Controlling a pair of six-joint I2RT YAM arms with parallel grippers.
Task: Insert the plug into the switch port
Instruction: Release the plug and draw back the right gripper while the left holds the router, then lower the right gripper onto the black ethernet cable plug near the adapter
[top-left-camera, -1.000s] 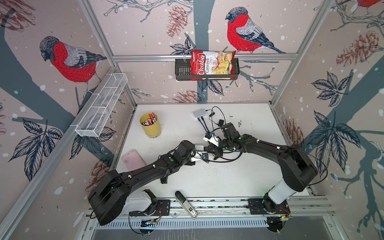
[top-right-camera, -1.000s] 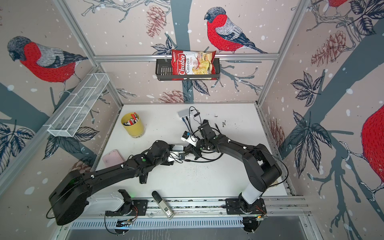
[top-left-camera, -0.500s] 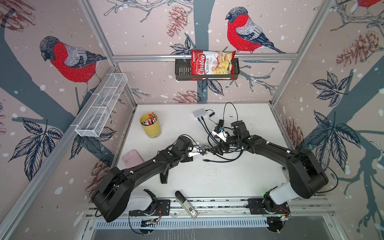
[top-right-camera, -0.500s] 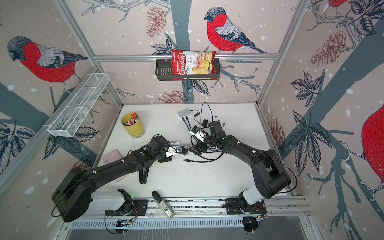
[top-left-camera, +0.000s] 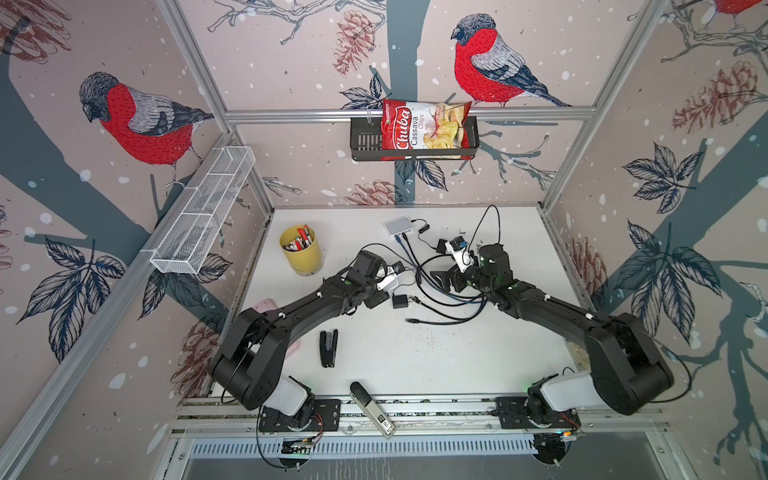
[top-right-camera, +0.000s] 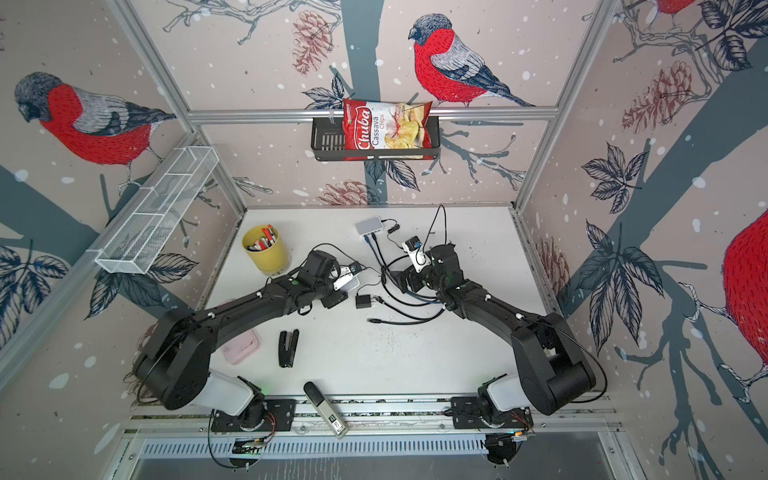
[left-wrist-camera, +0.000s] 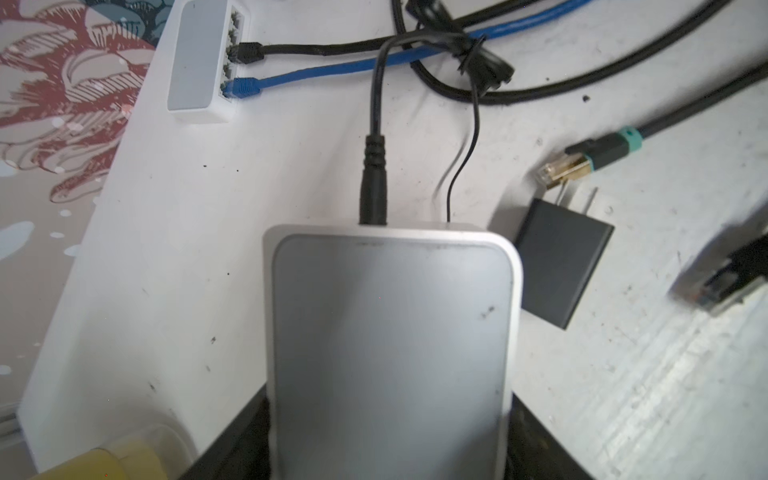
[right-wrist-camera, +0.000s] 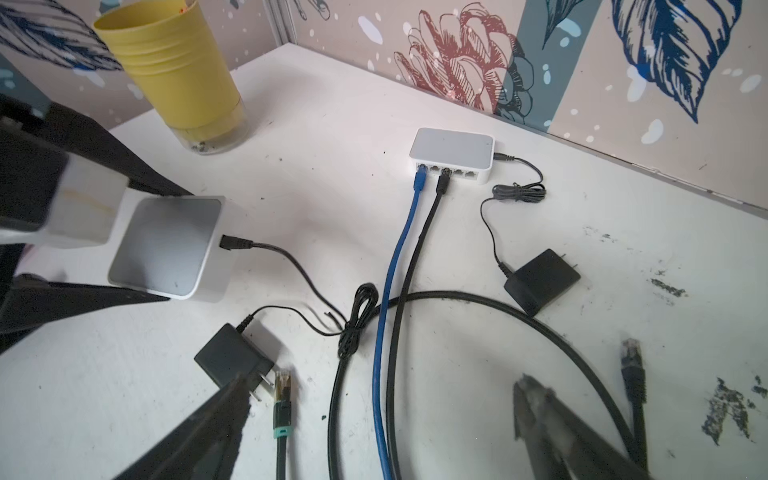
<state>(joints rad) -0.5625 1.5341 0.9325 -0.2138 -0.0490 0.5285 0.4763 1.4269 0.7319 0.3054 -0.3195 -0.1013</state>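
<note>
A robot lab cell: aluminium frame (top-left-camera: 291, 117), bird-printed walls (top-left-camera: 291, 62), white worktable (top-left-camera: 415, 365).

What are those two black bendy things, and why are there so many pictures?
They are two robot arms on a white table. Two pictures look down from above, side by side like two eyes. The other two come from small cameras on the arms' wrists. The left pincer grips a white box with a black wire plugged in. The right pincer is open and holds nothing. On the table lie a second box, tangled cables, a yellow cup of pens and a stapler.
</note>
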